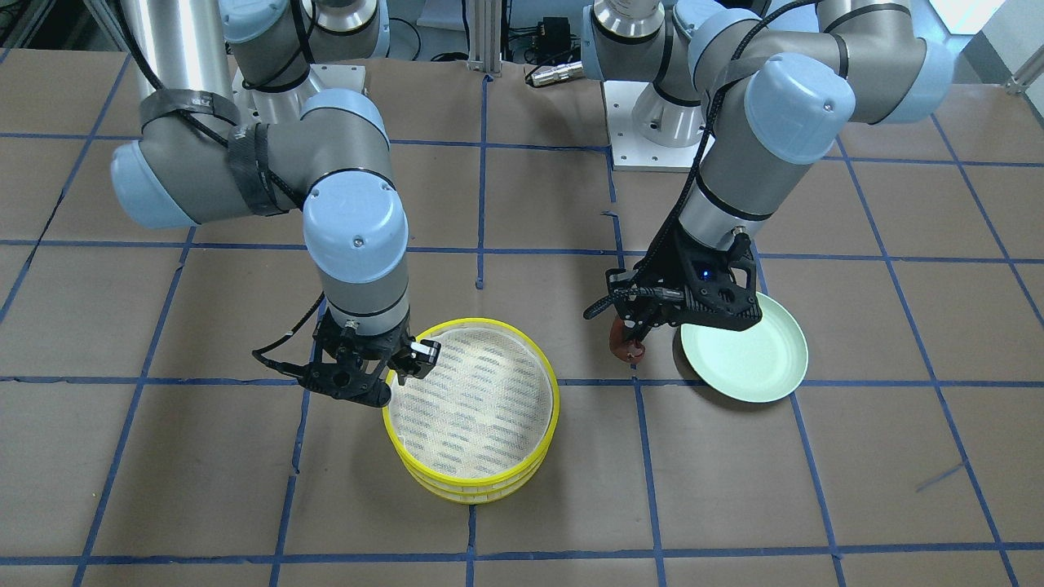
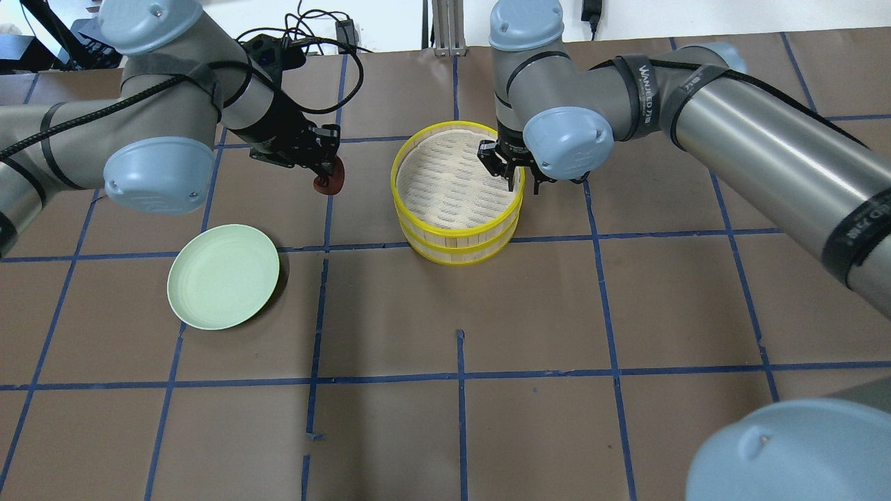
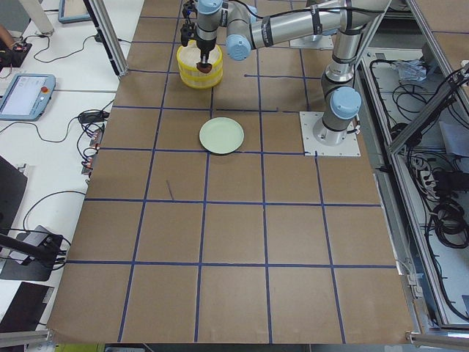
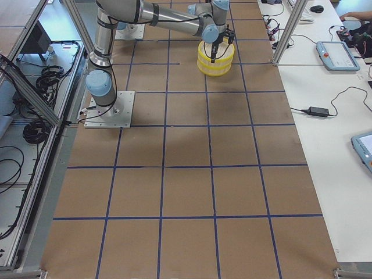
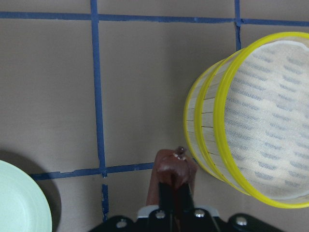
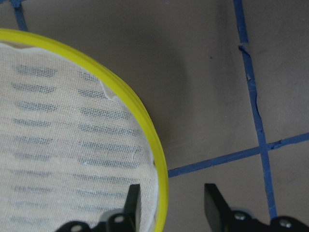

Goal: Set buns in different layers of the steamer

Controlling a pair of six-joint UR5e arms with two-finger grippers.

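1. Showing, nearest the overhead camera, a pale green plate [image 2: 223,278] lying flat on the brown paper desk [image 2: 459,417], toward the robot's left, among blue tape lines.
2. Showing farther out, near the middle, the steamer [image 2: 456,240]: two yellow-rimmed layers stacked, with the whitish mesh floor of the top layer [image 2: 452,181] facing up.
3. Pinching a dark reddish-brown bun [image 2: 330,182] in the left end effector [image 2: 327,174], clenched on it and lifted above the desk, beyond the plate and beside the steamer, apart from both.
4. Straddling the top layer's yellow rim on the robot's right with the right end effector [image 2: 508,170], released: one finger [image 6: 134,200] over the mesh, the other outside, with a gap on each side of the rim.
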